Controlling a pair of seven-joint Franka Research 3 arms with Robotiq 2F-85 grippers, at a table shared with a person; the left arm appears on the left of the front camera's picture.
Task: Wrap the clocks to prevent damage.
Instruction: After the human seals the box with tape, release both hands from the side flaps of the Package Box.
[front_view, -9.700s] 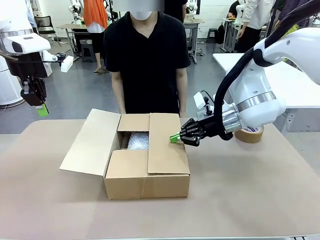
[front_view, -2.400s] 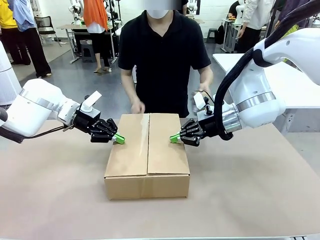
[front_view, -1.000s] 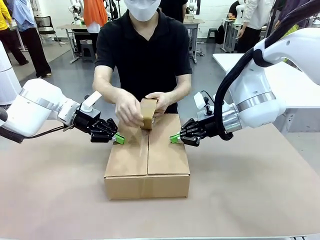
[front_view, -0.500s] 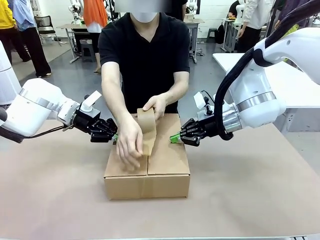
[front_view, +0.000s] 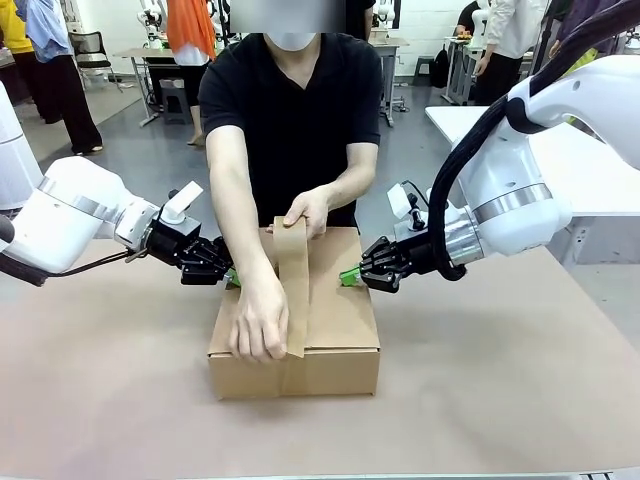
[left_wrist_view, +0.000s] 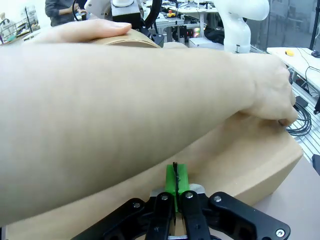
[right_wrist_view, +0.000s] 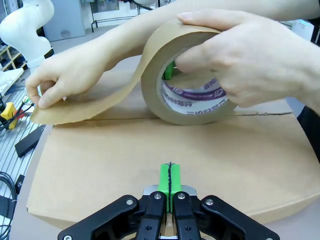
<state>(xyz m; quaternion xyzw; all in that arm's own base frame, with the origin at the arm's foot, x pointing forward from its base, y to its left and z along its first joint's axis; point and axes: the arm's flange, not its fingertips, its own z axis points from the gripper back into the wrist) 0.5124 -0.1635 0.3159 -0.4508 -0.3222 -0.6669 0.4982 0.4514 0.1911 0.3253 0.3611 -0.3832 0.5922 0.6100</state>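
Front view: we find one box (front_view: 295, 330) at mid-surface (front_view: 500, 400), flaps down. The left gripper (front_view: 228, 276) and right gripper (front_view: 349, 275), both pinched shut and empty, press the lid from either side. One person draws one tape strip (front_view: 292, 290) along the seam.

Left wrist view: we note the person's forearm (left_wrist_view: 125, 115) crossing over the lid just above the closed pads (left_wrist_view: 176, 180).

Right wrist view: we count one tape roll (right_wrist_view: 187, 75), held in one hand (right_wrist_view: 250, 60). We judge the box stiff and light, its contents fragile; best taken by its side walls.
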